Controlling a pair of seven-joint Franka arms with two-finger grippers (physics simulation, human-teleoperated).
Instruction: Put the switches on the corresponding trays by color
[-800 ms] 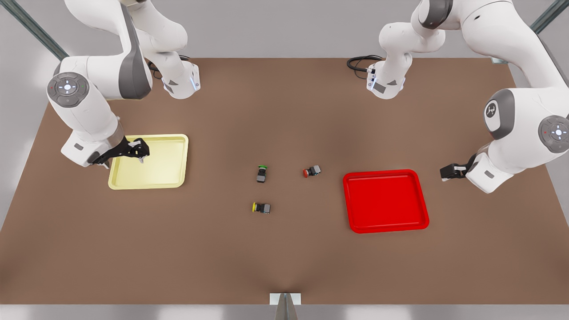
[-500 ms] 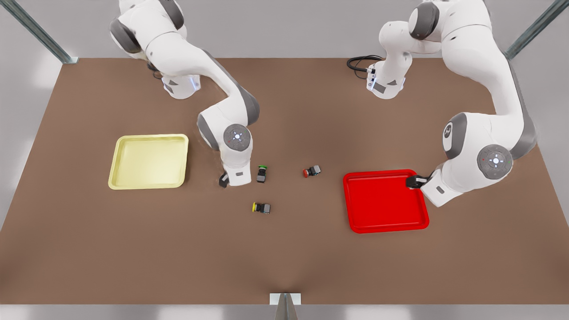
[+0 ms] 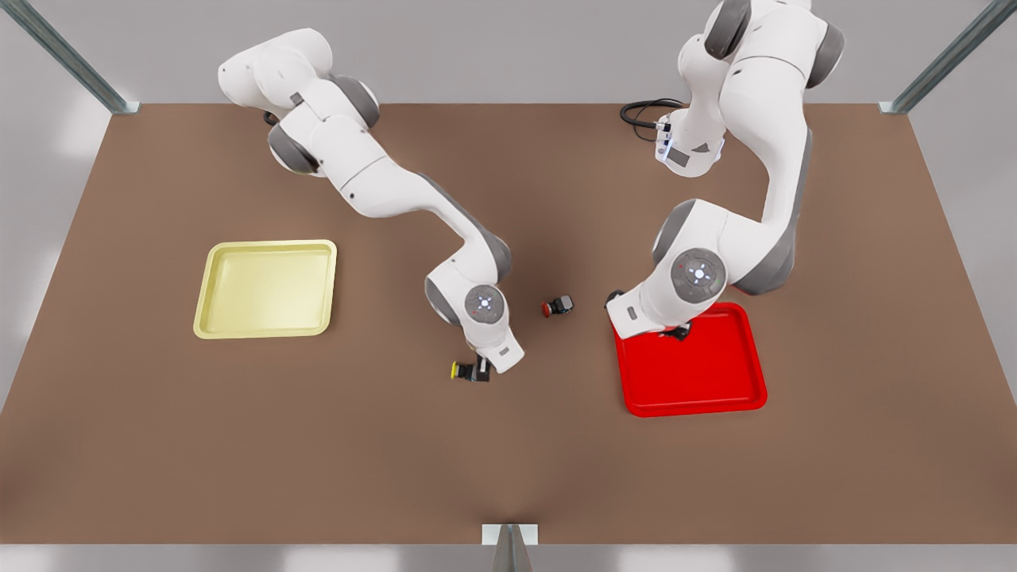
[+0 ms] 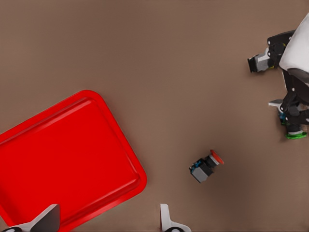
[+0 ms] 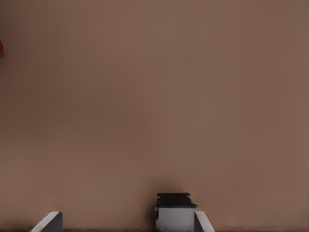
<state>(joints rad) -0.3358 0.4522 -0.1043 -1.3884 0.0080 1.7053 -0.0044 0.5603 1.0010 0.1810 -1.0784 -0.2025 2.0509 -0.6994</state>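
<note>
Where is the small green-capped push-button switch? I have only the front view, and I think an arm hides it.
Observer: The green-capped switch lies on the brown table, beneath the right arm's wrist.
Operator: Is the right gripper shut on the yellow-capped switch?
Observer: No, it is open; that switch's dark body sits between its fingers, close to one.
Operator: And the left gripper?
Observer: Open too, above a corner of the bright red square tray, apart from the red-capped switch.
</note>
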